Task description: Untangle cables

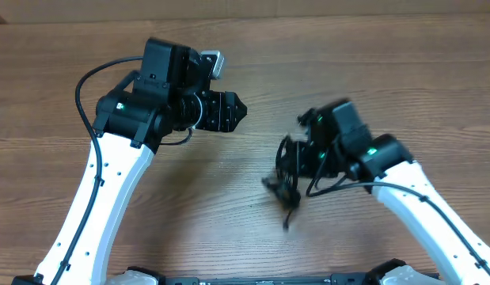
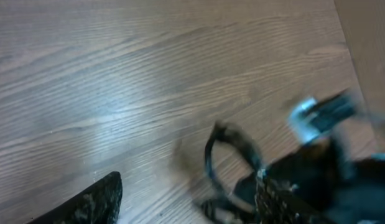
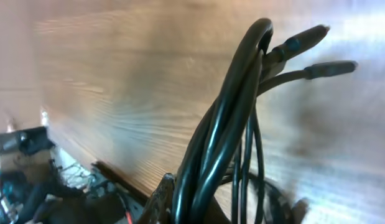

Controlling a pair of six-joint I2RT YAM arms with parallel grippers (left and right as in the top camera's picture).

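Note:
The cables (image 1: 286, 190) are a bundle of thin black cords hanging from my right gripper (image 1: 296, 162) over the middle of the table, blurred. In the right wrist view the cables (image 3: 232, 118) run up between the fingers of my right gripper (image 3: 229, 208), which is shut on them. Two dark plugs (image 3: 316, 53) stick out at the top. My left gripper (image 1: 231, 111) is open and empty, to the left of the bundle and apart from it. In the left wrist view a loop of the cables (image 2: 226, 155) shows ahead of my left gripper (image 2: 189, 190).
The wooden table (image 1: 229, 198) fills the views. The right arm (image 2: 323, 112) shows blurred at the right of the left wrist view. Thicker black arm cables (image 1: 90, 87) loop beside the left arm. The table's front edge (image 3: 111, 174) and clutter beyond it show low in the right wrist view.

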